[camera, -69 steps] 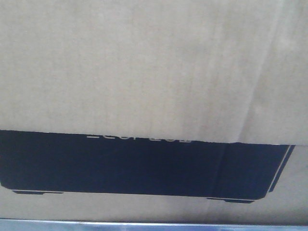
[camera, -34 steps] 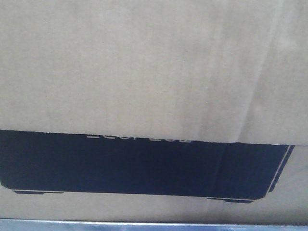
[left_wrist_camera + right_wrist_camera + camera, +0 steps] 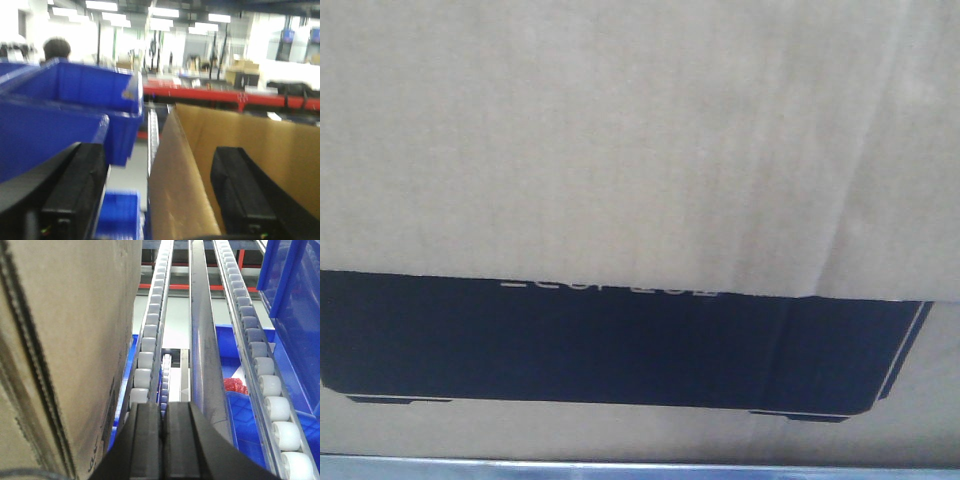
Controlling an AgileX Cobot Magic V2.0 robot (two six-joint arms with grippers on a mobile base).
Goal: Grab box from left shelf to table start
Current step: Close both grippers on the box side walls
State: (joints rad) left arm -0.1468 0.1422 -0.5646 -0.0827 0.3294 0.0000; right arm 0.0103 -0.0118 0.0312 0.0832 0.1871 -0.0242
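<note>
Where the front-facing view is concerned, the box (image 3: 620, 140) fills the upper frame as a plain tan face running past both side edges. Its lower edge overlaps a second carton with a dark navy printed panel (image 3: 570, 340) and covers the top of that panel's pale lettering. The left shelf (image 3: 640, 467) shows only as a thin silver-grey strip along the bottom.

The left gripper (image 3: 157, 155) is spread wide. Its fingers straddle an upright cardboard side wall (image 3: 172, 195): one black finger (image 3: 75, 200) stands outside it and the other lies inside the open carton. A visible gap separates the outer finger from the wall, so the wall is not clamped. Blue bins (image 3: 65, 105) stand just beside the outer finger.

The right gripper (image 3: 163, 410) has its fingers pressed together with nothing between them. A cardboard face (image 3: 70, 340) stands close on its left; which carton this is cannot be told. Roller tracks (image 3: 150, 335) run ahead of it.
</note>
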